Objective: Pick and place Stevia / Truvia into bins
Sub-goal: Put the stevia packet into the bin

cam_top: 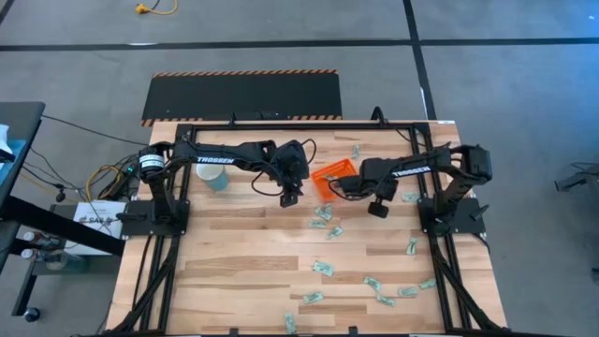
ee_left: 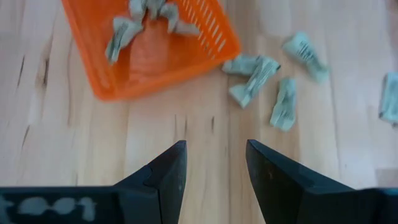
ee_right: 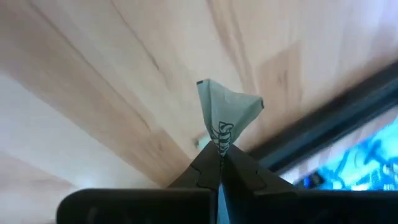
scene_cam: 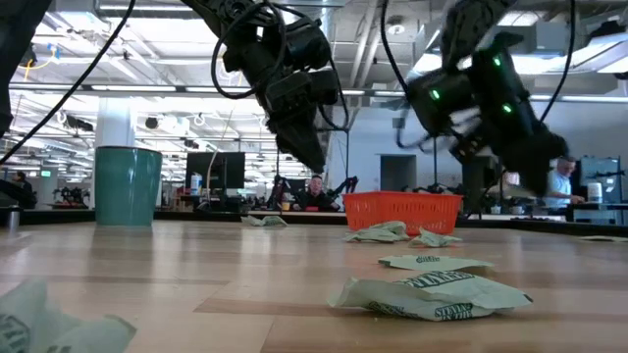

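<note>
Stevia packet (ee_right: 225, 118), pale green w/ dark lettering, stands pinched by one end in the right gripper (ee_right: 220, 152), fingers pressed together on the paper, rest of the packet sticking out past the tips. Overhead, that gripper (cam_top: 339, 190) hangs just beside the orange tray (cam_top: 329, 178), on the tray's right-arm side, so the drop looks like a short carry toward table centre w/ the packet's long axis in line w/ the fingers. Tray (ee_left: 149, 53) already holds several packets; a few more lie on the wood just beside it (ee_left: 256, 73), others scattered toward the table's near edge (cam_top: 323, 269). Left gripper (ee_left: 212, 174) hovers on the tray's other side, fingers apart & empty, pointed at bare wood short of the tray. Both arms are about equally near the drop. Teal cup (scene_cam: 128, 186) stands apart by the left arm's base.
</note>
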`<move>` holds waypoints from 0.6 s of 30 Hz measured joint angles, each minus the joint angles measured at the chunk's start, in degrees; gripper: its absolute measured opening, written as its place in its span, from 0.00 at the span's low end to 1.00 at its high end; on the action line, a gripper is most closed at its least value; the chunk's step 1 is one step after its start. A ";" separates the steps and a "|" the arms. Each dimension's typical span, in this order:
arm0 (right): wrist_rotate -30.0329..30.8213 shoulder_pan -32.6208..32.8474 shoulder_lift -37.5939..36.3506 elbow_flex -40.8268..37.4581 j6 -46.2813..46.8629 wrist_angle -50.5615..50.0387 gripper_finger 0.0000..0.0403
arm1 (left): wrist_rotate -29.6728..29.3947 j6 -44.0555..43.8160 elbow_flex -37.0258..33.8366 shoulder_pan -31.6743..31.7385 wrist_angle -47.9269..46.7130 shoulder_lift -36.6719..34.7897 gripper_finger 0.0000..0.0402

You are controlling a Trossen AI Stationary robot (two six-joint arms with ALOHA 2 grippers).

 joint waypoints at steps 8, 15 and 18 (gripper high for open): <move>0.98 2.44 0.00 9.06 -5.18 11.85 0.00 | -1.87 -0.14 0.00 0.04 -4.38 0.02 0.39; 0.83 2.56 -0.02 13.37 -9.25 16.98 0.01 | -2.81 -0.44 0.00 0.04 -6.57 0.02 0.39; 0.67 2.18 -0.02 13.39 -10.50 19.17 0.02 | -2.79 -0.56 0.00 0.02 -6.48 0.02 0.39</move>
